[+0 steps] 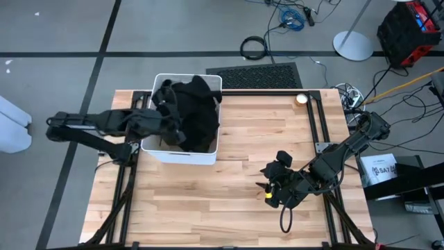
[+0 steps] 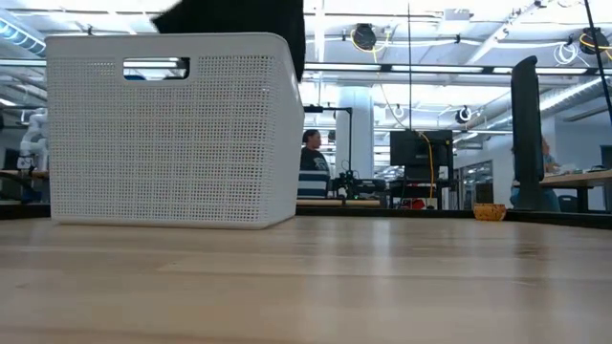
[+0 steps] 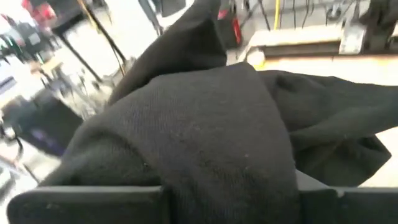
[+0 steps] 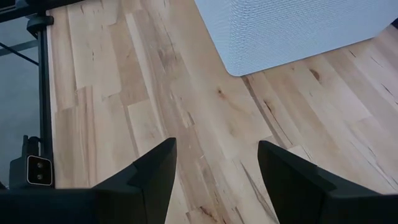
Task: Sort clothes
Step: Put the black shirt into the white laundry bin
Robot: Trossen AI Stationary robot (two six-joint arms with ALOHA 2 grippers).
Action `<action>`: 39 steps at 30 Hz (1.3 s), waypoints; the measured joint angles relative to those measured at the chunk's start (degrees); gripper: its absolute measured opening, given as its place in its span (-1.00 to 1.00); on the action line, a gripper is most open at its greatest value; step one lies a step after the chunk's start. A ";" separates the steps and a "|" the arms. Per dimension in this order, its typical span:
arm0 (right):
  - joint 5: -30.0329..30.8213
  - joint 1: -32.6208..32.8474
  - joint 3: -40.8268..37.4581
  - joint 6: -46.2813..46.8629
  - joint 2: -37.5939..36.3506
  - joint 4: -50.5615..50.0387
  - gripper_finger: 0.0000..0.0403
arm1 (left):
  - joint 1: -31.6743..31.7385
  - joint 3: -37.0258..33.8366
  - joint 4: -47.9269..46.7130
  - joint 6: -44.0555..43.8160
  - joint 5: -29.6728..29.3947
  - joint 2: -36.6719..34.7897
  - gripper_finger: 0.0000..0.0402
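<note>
clothes (image 1: pixel 194 111) are seen as a heap of black fabric piled inside the white perforated bin (image 1: pixel 182 154), which stands on the wooden table (image 1: pixel 208 201) toward its far left part. in the high view the dark heap fills most of the bin and rises above its rim, with a fold draped toward the far edge. only black cloth can be made out; other colours cannot be told from these pictures.

the left gripper (image 1: pixel 168 119) is reached over the near-left rim of the bin and is buried in the heap. in the left wrist view a thick fold of black knit cloth (image 3: pixel 205 143) is spread directly across the camera and lies between the fingers, which are seen along the bottom edge. the fold is pinched between them.

the right gripper (image 4: pixel 214 180) is held well above bare wood at the near right of the table, well apart from the bin. its two dark fingers (image 4: pixel 149 177) are spread, with nothing between them, and a corner of the bin is seen farther ahead in the right wrist view.

in the low view the bin's side wall with its handle slot is shown, and black cloth stands above its top edge. a person (image 2: pixel 311 162) is seen in the room behind.
</note>
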 joint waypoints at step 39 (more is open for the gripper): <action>1.51 0.00 0.00 -0.81 0.00 0.24 0.05 | 16.47 -26.29 5.58 -19.97 23.04 0.33 -0.10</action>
